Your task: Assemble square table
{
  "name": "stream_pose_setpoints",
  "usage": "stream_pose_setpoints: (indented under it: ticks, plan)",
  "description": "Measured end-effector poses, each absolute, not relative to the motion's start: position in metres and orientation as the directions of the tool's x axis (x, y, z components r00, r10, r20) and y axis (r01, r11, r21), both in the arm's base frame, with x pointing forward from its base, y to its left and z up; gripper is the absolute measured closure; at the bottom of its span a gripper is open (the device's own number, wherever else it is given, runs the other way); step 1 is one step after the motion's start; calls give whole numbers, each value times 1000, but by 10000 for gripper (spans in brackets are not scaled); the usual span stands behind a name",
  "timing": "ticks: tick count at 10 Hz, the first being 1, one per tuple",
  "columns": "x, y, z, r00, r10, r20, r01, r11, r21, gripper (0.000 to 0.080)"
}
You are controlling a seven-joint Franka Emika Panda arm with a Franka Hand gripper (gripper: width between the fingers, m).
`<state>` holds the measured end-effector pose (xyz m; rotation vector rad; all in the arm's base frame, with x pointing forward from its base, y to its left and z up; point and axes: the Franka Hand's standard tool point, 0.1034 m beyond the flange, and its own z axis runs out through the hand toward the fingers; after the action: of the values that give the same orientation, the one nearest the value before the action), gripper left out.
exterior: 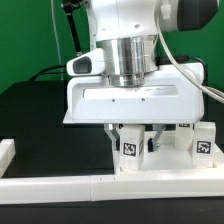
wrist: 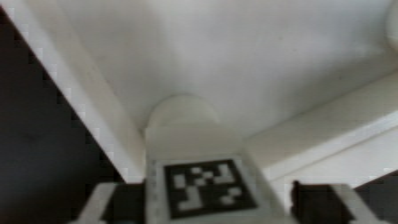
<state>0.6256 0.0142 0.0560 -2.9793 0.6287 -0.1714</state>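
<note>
the square table slab (exterior: 130, 103) is a smooth white plastic plate with a raised rim; it lies flat on the black worktop (exterior: 35, 115), and the big white body with small holes in the exterior view is the claw's housing. under its lower edge stands a small white leg block (exterior: 129, 146) with a black-white tag, and a second tagged leg block (exterior: 203, 142) stands to the exterior view's right, near a white border rail (exterior: 60, 186) that runs along the front of the worktop. in the wrist view the tagged leg block (wrist: 205, 186) sits between the two dark fingers (wrist: 111, 205) of the claw (wrist: 210, 205), against a rounded white wall of the slab (wrist: 107, 70). the fingers are close beside the block, but i cannot tell whether they press it or stand free.
</note>
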Motion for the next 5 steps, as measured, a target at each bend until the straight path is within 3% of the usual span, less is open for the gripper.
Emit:
stream_pose_setpoints:
  ticks: [1,3,5]
  plan:
    - [623,7,54,846,-528,74,-518,-847,-115,529]
    - [623,6,54,736,-675,52,-665,-736,-127,529]
    - [623,6,55,413,-911,3,-903,-409,-133,529]
